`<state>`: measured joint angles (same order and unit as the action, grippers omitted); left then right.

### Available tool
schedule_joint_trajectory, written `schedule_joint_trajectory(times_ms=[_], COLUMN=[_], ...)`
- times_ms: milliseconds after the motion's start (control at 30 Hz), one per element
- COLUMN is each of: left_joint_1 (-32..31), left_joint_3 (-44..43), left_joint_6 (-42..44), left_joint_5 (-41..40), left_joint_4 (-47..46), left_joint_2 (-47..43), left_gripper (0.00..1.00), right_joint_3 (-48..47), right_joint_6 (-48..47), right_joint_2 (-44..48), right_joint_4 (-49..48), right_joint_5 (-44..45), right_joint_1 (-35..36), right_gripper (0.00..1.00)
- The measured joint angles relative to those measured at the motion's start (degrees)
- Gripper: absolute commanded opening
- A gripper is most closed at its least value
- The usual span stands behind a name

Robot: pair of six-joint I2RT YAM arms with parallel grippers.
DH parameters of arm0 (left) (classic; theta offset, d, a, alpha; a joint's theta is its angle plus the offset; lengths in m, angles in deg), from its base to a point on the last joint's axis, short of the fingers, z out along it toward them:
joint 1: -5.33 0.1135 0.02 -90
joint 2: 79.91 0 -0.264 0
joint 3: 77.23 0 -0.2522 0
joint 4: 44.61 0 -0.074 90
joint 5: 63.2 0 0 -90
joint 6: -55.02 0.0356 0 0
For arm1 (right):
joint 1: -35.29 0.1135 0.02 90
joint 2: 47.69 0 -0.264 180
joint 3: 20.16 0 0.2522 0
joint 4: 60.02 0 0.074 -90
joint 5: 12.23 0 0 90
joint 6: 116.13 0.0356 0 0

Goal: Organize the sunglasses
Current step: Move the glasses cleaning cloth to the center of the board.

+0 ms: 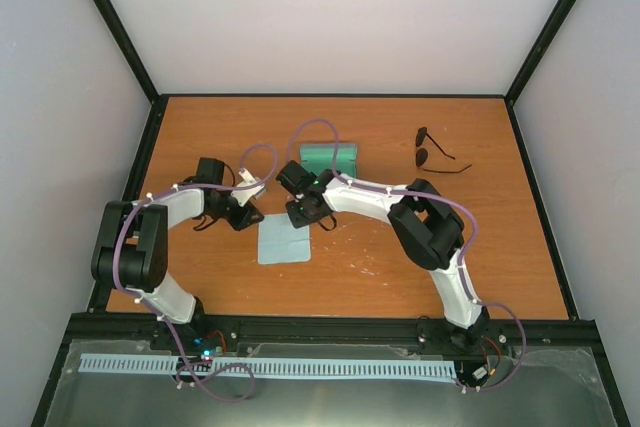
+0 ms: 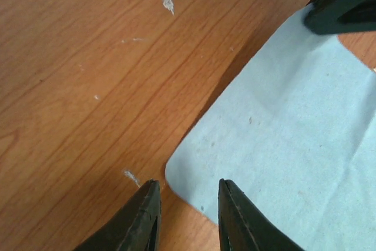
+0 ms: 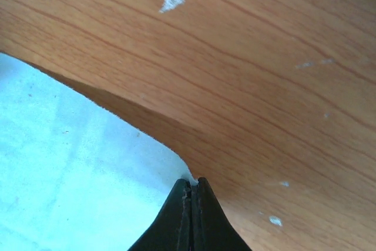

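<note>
The sunglasses (image 1: 437, 152), thin black frame with dark lenses, lie open on the table at the back right, far from both grippers. The light-blue cloth (image 1: 285, 242) lies mid-table. My right gripper (image 1: 310, 217) is shut on the cloth's far right corner (image 3: 70, 168) and lifts it slightly off the wood. My left gripper (image 1: 251, 218) is open, and its fingertips (image 2: 150, 204) straddle the cloth's far left corner (image 2: 282, 121) just above the table. The right gripper's finger (image 2: 346, 1) shows at the top right of the left wrist view.
The case (image 1: 330, 159), open with its green inside showing, stands behind the grippers at mid-table. The wooden table (image 1: 400, 267) has black rails along its edges and white walls around it. The right arm's elbow (image 1: 425, 222) rises over the table's right centre.
</note>
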<state>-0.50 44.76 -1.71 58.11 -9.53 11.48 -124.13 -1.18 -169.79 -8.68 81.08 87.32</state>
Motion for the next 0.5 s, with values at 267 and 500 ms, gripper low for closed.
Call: schedule_joint_trajectory(times_ms=[267,500], left_joint_1=[-0.09,-0.09], left_joint_3=[0.28,0.26], left_joint_6=[-0.46,-1.01], left_joint_5=[0.04,1.01], left_joint_4=[0.48,0.48], left_joint_2=[1.09,1.44], left_gripper=[0.39,0.41], right_joint_3=[6.95,7.08], right_joint_6=[3.54,4.24], right_joint_2=[3.93,3.93], right_joint_4=[-5.55,-7.85], right_joint_5=[-4.20,-5.92], right_joint_1=[-2.84,-2.86], right_gripper=[0.03,0.03])
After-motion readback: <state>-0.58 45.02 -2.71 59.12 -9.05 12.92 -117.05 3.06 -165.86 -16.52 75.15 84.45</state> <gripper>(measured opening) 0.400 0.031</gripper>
